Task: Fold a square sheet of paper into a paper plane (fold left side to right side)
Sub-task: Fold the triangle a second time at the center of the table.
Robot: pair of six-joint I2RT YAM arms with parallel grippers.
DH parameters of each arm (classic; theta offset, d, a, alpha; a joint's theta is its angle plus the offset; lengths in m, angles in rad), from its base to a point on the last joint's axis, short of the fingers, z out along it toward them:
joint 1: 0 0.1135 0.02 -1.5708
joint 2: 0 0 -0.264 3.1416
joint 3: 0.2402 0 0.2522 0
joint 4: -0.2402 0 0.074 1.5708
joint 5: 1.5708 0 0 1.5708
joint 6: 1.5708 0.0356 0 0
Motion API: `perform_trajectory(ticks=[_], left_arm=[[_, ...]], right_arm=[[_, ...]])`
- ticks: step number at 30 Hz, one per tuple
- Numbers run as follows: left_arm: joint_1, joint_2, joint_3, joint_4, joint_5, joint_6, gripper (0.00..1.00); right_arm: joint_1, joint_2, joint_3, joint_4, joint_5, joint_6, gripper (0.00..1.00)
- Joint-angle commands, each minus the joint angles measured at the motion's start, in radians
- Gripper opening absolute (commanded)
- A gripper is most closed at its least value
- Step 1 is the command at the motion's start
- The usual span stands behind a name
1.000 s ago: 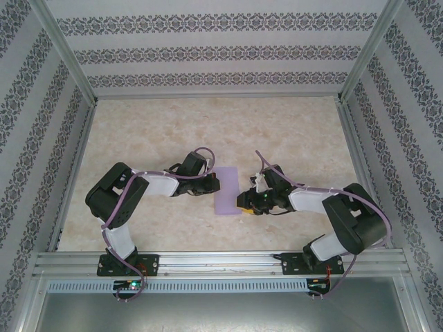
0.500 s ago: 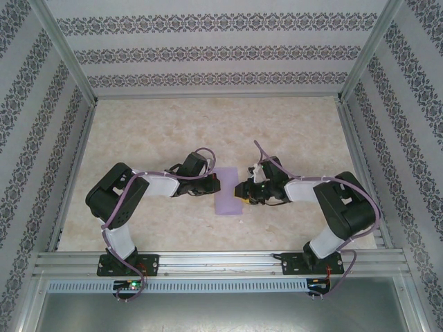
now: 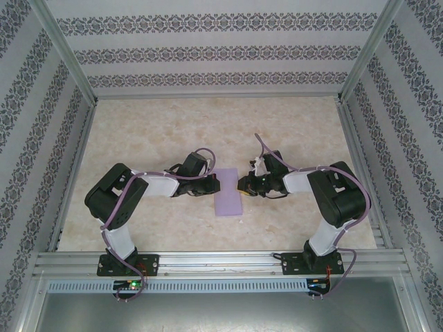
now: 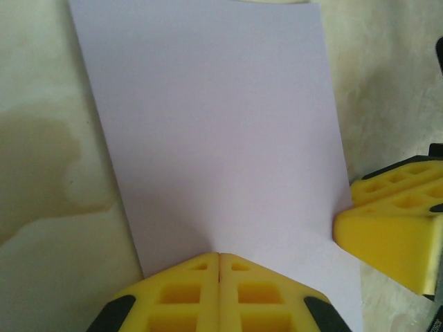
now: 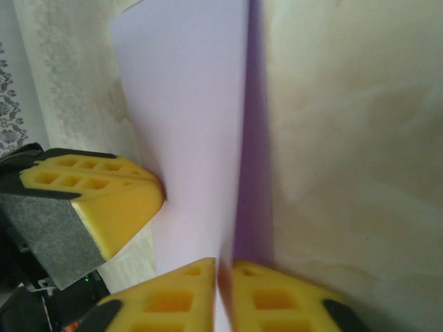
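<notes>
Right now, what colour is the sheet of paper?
The sheet of paper is plain pale lilac, clearest in the left wrist view.

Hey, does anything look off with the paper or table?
Nothing stands out. The square sheet of paper is a tidy, untorn rectangle on the table, with the shut left gripper at one edge and the right gripper apparently pinching the other.

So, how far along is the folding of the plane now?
Done: the square sheet of paper lies as a narrow rectangle, so the half fold looks made. In hand: the left pincer, shut, rests on its left edge, and the right pincer, shut, seems to pinch the right edge. Left: no nose corners or wings are folded yet; the pointed plane shape is not there.
</notes>
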Motion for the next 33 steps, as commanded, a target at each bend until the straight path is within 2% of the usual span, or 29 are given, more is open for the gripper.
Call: perform_trajectory(ticks=[1, 5, 10, 18, 23, 27, 33], left_arm=[[-0.014, -0.068, -0.007, -0.043, -0.025, 0.039, 0.05], [-0.014, -0.152, -0.016, -0.081, -0.057, 0.090, 0.15], [-0.045, -0.304, -0.041, -0.199, -0.140, 0.213, 0.20], [-0.294, -0.432, -0.043, -0.330, -0.331, 0.363, 0.34], [-0.445, -0.389, -0.006, -0.337, -0.430, 0.383, 0.41], [-0.560, -0.295, 0.072, -0.365, -0.551, 0.412, 0.45], [-0.629, -0.123, 0.217, -0.466, -0.691, 0.440, 0.53]], right_arm=[[-0.009, -0.011, -0.006, 0.011, -0.012, -0.022, 0.05], [-0.009, -0.035, -0.027, 0.015, -0.024, 0.006, 0.01], [-0.009, -0.076, -0.040, 0.015, -0.050, 0.075, 0.00], [-0.009, -0.114, -0.040, -0.021, -0.061, 0.111, 0.00], [-0.009, -0.112, -0.041, -0.023, -0.051, 0.115, 0.00], [-0.009, -0.114, -0.039, -0.023, -0.044, 0.116, 0.00], [-0.009, -0.110, -0.040, -0.023, -0.044, 0.113, 0.00]])
